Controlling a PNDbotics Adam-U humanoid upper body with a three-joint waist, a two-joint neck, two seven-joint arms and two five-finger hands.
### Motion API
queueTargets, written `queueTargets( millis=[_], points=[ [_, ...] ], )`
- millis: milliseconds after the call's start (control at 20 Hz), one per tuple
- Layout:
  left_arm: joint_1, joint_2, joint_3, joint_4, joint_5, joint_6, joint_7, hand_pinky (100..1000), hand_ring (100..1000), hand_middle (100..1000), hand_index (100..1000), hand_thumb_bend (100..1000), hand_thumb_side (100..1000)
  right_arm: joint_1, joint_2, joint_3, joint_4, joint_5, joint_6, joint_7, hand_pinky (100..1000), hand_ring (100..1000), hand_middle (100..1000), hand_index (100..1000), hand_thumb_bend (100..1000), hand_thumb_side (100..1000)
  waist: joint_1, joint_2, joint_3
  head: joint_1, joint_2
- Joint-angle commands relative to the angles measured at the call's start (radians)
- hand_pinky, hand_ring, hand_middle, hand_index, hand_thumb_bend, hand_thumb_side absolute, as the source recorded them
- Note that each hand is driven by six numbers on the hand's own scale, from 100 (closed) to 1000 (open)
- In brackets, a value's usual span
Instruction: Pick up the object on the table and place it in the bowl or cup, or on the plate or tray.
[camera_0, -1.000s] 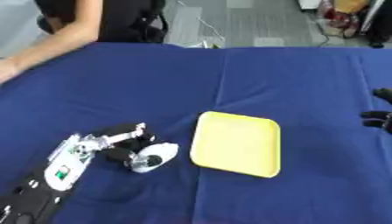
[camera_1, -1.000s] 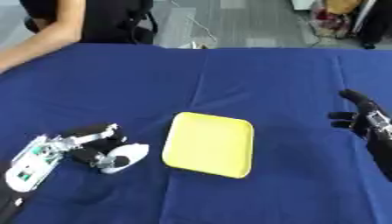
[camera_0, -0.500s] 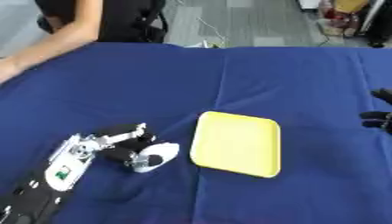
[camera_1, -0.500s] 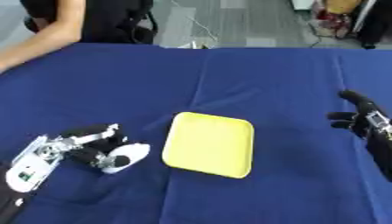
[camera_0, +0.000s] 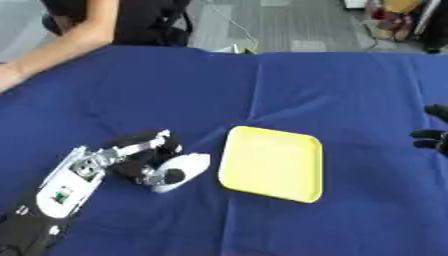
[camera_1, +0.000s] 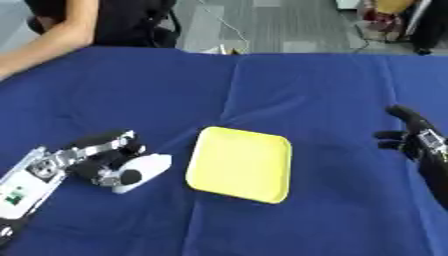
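A yellow square plate (camera_0: 269, 163) lies on the blue tablecloth near the middle. Just left of it sits a white rounded object (camera_0: 182, 170). My left hand (camera_0: 136, 157) is curled over the left side of this white object, fingers and thumb round it. My right hand (camera_1: 418, 141) stays at the right edge of the table, fingers straight and holding nothing, well away from the plate.
The blue cloth (camera_0: 262, 90) covers the whole table, with a fold running from the far edge toward the plate. A person's arm (camera_0: 61, 47) rests on the far left corner. Grey floor lies beyond the far edge.
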Motion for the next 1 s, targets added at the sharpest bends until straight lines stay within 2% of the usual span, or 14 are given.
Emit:
queueTargets(
  millis=[50, 750, 1000],
  points=[
    [-0.012, 0.036, 0.022, -0.055, 0.049, 0.035, -0.006, 100, 100, 107, 266, 100, 728, -0.007, -0.022, -0.01, -0.011, 0.003, -0.001, 0.0, 781, 780, 992, 1000, 100, 952, 0.0, -0.011, -0.001, 0.001, -0.015],
    [-0.009, 0.028, 0.025, -0.063, 0.071, 0.06, -0.018, 100, 100, 105, 265, 100, 742, -0.006, -0.023, -0.012, -0.01, 0.003, -0.003, -0.001, 781, 780, 992, 1000, 100, 952, -0.001, -0.011, 0.001, 0.001, -0.016],
    [-0.057, 0.004, 0.005, -0.058, 0.088, 0.072, -0.03, 100, 100, 105, 264, 100, 737, -0.005, -0.022, -0.01, -0.009, 0.003, -0.003, 0.001, 781, 780, 992, 1000, 100, 952, -0.002, -0.012, 0.0, 0.003, -0.018]
  ],
)
